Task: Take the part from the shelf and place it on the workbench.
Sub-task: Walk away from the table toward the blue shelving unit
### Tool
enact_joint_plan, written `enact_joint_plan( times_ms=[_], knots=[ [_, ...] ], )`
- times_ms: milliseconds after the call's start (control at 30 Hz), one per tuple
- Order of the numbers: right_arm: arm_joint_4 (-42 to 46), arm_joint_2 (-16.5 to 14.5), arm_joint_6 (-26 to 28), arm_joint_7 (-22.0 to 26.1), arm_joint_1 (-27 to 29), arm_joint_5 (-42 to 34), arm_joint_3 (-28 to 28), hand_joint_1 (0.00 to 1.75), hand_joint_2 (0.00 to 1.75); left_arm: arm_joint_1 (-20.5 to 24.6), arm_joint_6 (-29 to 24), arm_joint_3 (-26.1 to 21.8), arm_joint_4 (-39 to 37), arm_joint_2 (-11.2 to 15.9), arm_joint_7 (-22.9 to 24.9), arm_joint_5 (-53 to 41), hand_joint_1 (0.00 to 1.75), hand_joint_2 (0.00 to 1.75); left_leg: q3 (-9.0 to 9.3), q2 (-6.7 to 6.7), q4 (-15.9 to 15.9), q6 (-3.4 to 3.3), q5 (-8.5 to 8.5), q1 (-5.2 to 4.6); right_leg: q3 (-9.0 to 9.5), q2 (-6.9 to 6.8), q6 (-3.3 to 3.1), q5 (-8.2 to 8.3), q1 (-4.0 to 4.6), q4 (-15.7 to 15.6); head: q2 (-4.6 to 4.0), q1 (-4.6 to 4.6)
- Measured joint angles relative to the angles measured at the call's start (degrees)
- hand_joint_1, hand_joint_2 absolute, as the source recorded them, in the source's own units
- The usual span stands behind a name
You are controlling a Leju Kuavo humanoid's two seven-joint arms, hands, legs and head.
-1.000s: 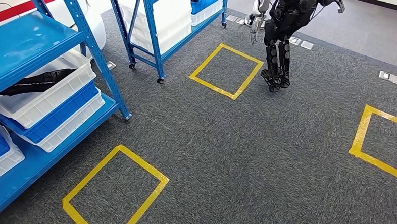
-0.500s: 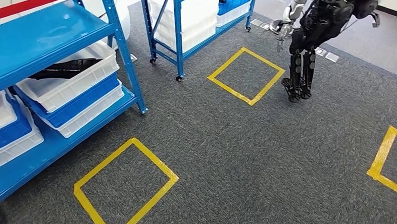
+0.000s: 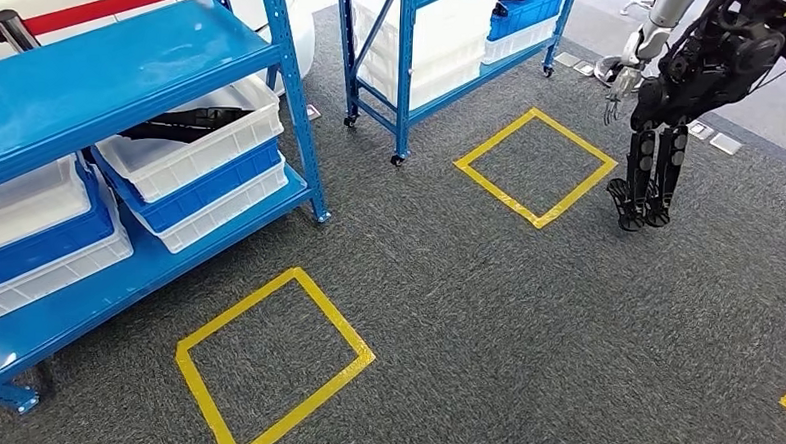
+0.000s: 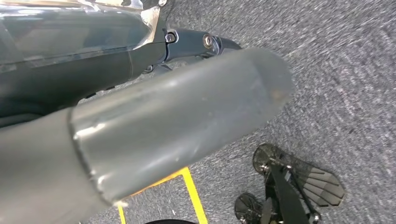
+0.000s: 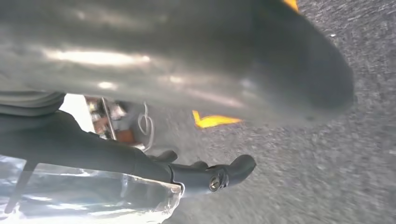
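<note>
The part [image 3: 188, 123], a long black piece, lies in the top white bin [image 3: 197, 151] of a stack on the blue shelf [image 3: 126, 60] at the left of the head view, under the upper deck and just inside the front upright. Its long axis runs along the bin's length, roughly level, one end toward the upright and the other toward the inner end of the bin; finer shape cannot be made out.

The left hand [image 4: 154, 126] shows in its wrist view as a thick grey thumb with darker fingers behind it, over grey carpet [image 3: 525, 318], with nothing seen in it; whether the fingers are spread or curled cannot be told. The right hand [image 5: 187, 60] appears blurred in its wrist view, and its state cannot be told either. Both are well apart from the part.

A yellow taped square [image 3: 273, 362] lies on the carpet just in front of the shelf's lower deck. A second blue shelf [image 3: 406, 72] stands beyond, with another taped square [image 3: 537, 166] beside it. Another humanoid robot [image 3: 674, 104] stands past that square.
</note>
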State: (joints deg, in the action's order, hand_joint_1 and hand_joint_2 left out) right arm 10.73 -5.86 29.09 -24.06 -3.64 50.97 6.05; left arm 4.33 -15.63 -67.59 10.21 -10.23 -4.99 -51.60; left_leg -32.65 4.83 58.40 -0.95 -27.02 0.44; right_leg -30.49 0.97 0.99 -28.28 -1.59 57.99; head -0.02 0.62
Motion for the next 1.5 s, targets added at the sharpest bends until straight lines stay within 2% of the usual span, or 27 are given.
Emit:
enact_joint_plan(
  times_ms=[33,100,167,200,233,300,367,400,467,533,567,633,700,733,767,833,900,967,1000,1067,1133,1167,1233,1300,1367,1433,1500],
  knots=[
    [0.01,-0.02,0.04,0.06,0.01,0.02,0.01,0.00,0.00,-0.03,-0.14,-0.01,0.00,-0.01,-0.08,0.05,0.00,0.00,-0.71,-1.10,1.56,0.27,-1.04,0.10,0.07,-0.43,-0.34,0.09,-0.09,-0.06,0.00,0.16],
    [-0.01,-0.04,0.17,0.21,0.10,0.02,0.05,0.00,0.00,0.01,-0.21,-0.02,-0.01,-0.04,-0.36,0.10,0.00,0.00,-3.63,-3.60,7.81,0.80,-4.59,0.22,0.07,-1.36,-0.77,0.05,0.04,-0.10,0.00,0.44],
    [-0.02,-0.04,0.39,0.31,0.17,-0.14,0.27,0.00,0.00,0.01,-0.16,-0.01,-0.02,-0.07,-0.78,0.13,0.00,0.00,-7.03,-4.47,14.58,1.13,-7.28,0.34,0.08,-2.49,-1.01,-0.11,0.24,-0.08,0.00,0.52],
    [-0.02,-0.03,0.53,0.33,0.16,-0.25,0.46,0.00,0.00,-0.04,-0.14,-0.02,-0.02,-0.07,-0.98,0.19,0.00,0.00,-7.69,-4.61,15.72,1.15,-7.19,0.36,0.11,-3.05,-1.10,-0.19,0.29,-0.08,0.00,0.53],
    [-0.02,-0.03,0.64,0.33,0.14,-0.33,0.65,0.00,0.00,-0.09,-0.13,-0.03,-0.02,-0.07,-1.15,0.28,0.00,0.00,-7.20,-4.76,14.56,1.08,-6.00,0.36,0.19,-3.54,-1.17,-0.26,0.32,-0.08,0.00,0.54],
    [-0.02,-0.09,0.75,0.35,0.05,-0.39,0.92,0.00,0.00,-0.13,-0.13,-0.05,-0.01,-0.06,-1.41,0.43,0.00,0.00,-3.51,-6.16,7.20,0.63,-2.15,0.27,0.50,-4.37,-1.17,-0.46,0.39,-0.08,0.00,0.56],
    [-0.01,-0.19,0.81,0.38,0.01,-0.38,1.08,0.00,0.00,0.01,-0.15,-0.05,-0.01,-0.06,-1.61,0.49,0.00,0.00,-0.55,-7.72,1.23,0.14,-0.11,-0.11,0.71,-5.01,-0.80,-0.74,0.77,-0.06,0.00,0.48],
    [-0.01,-0.21,0.84,0.38,0.00,-0.36,1.15,0.00,0.00,0.07,-0.17,-0.05,-0.02,-0.06,-1.69,0.50,0.00,0.00,-0.15,-7.97,0.21,-0.07,-0.02,-0.35,0.77,-5.39,-0.57,-0.85,0.94,-0.09,0.00,0.43],
    [-0.01,-0.25,0.90,0.38,-0.05,-0.31,1.22,0.00,0.00,0.09,-0.22,-0.06,-0.02,-0.06,-1.79,0.52,0.00,0.00,-0.29,-6.92,-0.09,-0.55,0.03,-0.68,1.03,-6.28,-0.03,-0.93,1.07,-0.36,0.00,0.39],
    [0.00,-0.25,0.97,0.39,-0.11,-0.24,1.27,0.00,0.00,0.04,-0.29,-0.07,-0.01,-0.08,-1.83,0.54,0.00,0.00,0.17,-5.92,-0.94,-1.21,0.57,-0.46,0.79,-5.60,0.47,-1.52,1.09,0.46,0.00,0.31],
    [0.01,-0.23,1.03,0.41,-0.13,-0.21,1.32,0.00,0.00,0.05,-0.41,-0.08,-0.01,-0.09,-1.90,0.56,0.00,0.00,0.41,-5.45,-1.38,-1.56,0.89,-0.28,-0.05,-4.53,0.47,-2.51,1.09,2.30,0.00,0.20],
    [0.01,-0.19,1.11,0.45,-0.06,0.02,1.57,0.00,0.00,0.10,-0.81,-0.09,0.00,-0.10,-2.25,0.78,0.00,0.00,0.55,-4.43,-1.70,-1.91,1.17,-0.14,-3.74,-2.25,0.05,-5.58,0.93,9.49,0.00,-0.09],
    [0.00,-0.16,1.13,0.44,0.09,0.48,1.78,0.00,0.00,0.13,-1.12,-0.16,0.00,-0.11,-2.56,1.16,0.00,0.00,0.52,-3.18,-1.67,-1.99,1.21,-0.15,-7.26,-1.59,0.09,-7.40,0.85,15.80,0.00,-0.25],
    [-0.01,-0.14,1.12,0.40,0.16,0.67,1.80,0.00,0.00,0.14,-1.20,-0.25,-0.01,-0.14,-2.58,1.30,0.00,0.00,0.56,-2.49,-1.65,-1.97,1.20,-0.15,-7.51,-1.46,0.52,-6.80,0.85,15.77,0.00,-0.27],
    [-0.01,-0.11,1.12,0.37,0.18,0.79,1.82,0.00,0.00,0.15,-1.35,-0.33,-0.01,-0.22,-2.55,1.28,0.00,0.00,0.64,-1.81,-1.61,-1.93,1.19,-0.14,-6.56,-1.22,1.08,-5.34,0.79,13.36,0.00,-0.27],
    [-0.01,-0.01,1.13,0.25,0.13,0.91,1.94,0.00,0.00,0.16,-1.66,-0.45,-0.02,-0.48,-2.51,1.11,0.00,0.00,0.65,-0.56,-1.24,-1.57,0.98,-0.26,-2.98,0.49,1.91,-1.75,0.49,5.11,0.01,-0.30],
    [0.00,0.08,1.19,0.16,0.02,1.00,2.09,0.00,0.00,0.18,-1.82,-0.47,-0.02,-0.72,-2.68,0.97,0.00,0.00,0.46,0.32,-0.83,-0.92,0.58,-0.42,-1.04,1.76,1.38,-0.11,0.35,0.44,0.01,-0.20],
    [0.01,0.10,1.27,0.10,-0.10,1.03,2.16,0.00,0.00,0.14,-1.81,-0.49,-0.02,-0.86,-2.94,0.93,0.00,0.00,0.30,1.07,-0.74,-0.22,0.36,-0.22,-0.69,1.18,0.16,0.06,0.45,-0.05,0.00,-0.10],
    [0.01,0.08,1.30,0.08,-0.16,1.03,2.18,0.00,0.00,0.09,-1.80,-0.51,-0.02,-0.89,-3.03,0.93,0.00,0.00,0.14,0.95,-0.47,0.08,0.17,-0.06,-0.49,0.74,-0.28,0.11,0.41,-0.13,0.00,-0.10],
    [0.01,-0.01,1.33,0.06,-0.17,1.06,2.22,0.00,0.00,0.04,-1.79,-0.53,-0.03,-0.98,-3.10,0.92,0.00,0.00,-1.19,-1.08,2.48,0.65,-1.73,0.10,-0.14,-0.23,-1.09,0.34,0.16,-0.28,0.00,0.22],
    [-0.01,-0.08,1.36,0.05,-0.07,1.09,2.24,0.00,0.00,0.11,-1.79,-0.54,-0.04,-1.10,-3.12,0.90,0.00,0.00,-4.54,-3.67,9.43,1.22,-5.58,0.21,-0.14,-1.28,-1.58,0.28,0.41,-0.27,0.00,0.58],
    [-0.01,-0.09,1.37,0.04,0.00,1.10,2.25,0.00,0.00,0.13,-1.78,-0.54,-0.04,-1.13,-3.12,0.88,0.00,0.00,-6.38,-4.26,12.99,1.43,-7.04,0.29,-0.15,-1.89,-1.71,0.19,0.57,-0.25,0.00,0.61],
    [0.00,-0.06,1.38,-0.01,0.07,1.08,2.27,0.00,0.00,0.11,-1.74,-0.56,-0.04,-1.15,-3.13,0.85,0.00,0.00,-7.89,-4.68,15.47,1.48,-7.01,0.33,-0.11,-2.99,-1.89,0.00,0.83,-0.23,0.00,0.61],
    [0.01,-0.09,1.43,-0.04,0.03,1.05,2.29,0.00,0.00,0.09,-1.55,-0.66,-0.04,-1.15,-3.20,0.79,0.00,0.00,-5.30,-5.20,10.11,0.96,-3.59,0.21,0.14,-3.77,-1.90,-0.22,1.05,-0.25,0.00,0.62],
    [0.01,-0.19,1.59,-0.12,-0.03,1.02,2.41,0.00,0.00,0.17,-1.26,-0.75,-0.04,-1.10,-3.42,0.67,0.00,0.00,-1.61,-7.01,2.88,-0.07,-0.66,-0.26,0.54,-4.43,-1.75,-0.47,1.34,-0.33,0.01,0.52],
    [0.01,-0.24,1.81,-0.33,-0.07,0.99,2.61,0.00,0.00,0.31,-1.07,-0.81,-0.03,-1.06,-3.71,0.60,0.00,0.00,-0.14,-7.99,-0.13,-0.96,0.09,-0.80,0.81,-5.07,-1.41,-0.67,1.45,-0.45,0.01,0.42],
    [0.01,-0.31,1.99,-0.67,-0.14,1.00,2.72,0.00,0.00,0.37,-0.85,-0.87,-0.02,-1.07,-3.97,0.59,0.00,0.00,0.08,-7.07,-0.67,-1.54,0.38,-1.00,1.16,-5.90,-0.86,-0.74,1.56,-0.85,0.01,0.44]
  ],
)
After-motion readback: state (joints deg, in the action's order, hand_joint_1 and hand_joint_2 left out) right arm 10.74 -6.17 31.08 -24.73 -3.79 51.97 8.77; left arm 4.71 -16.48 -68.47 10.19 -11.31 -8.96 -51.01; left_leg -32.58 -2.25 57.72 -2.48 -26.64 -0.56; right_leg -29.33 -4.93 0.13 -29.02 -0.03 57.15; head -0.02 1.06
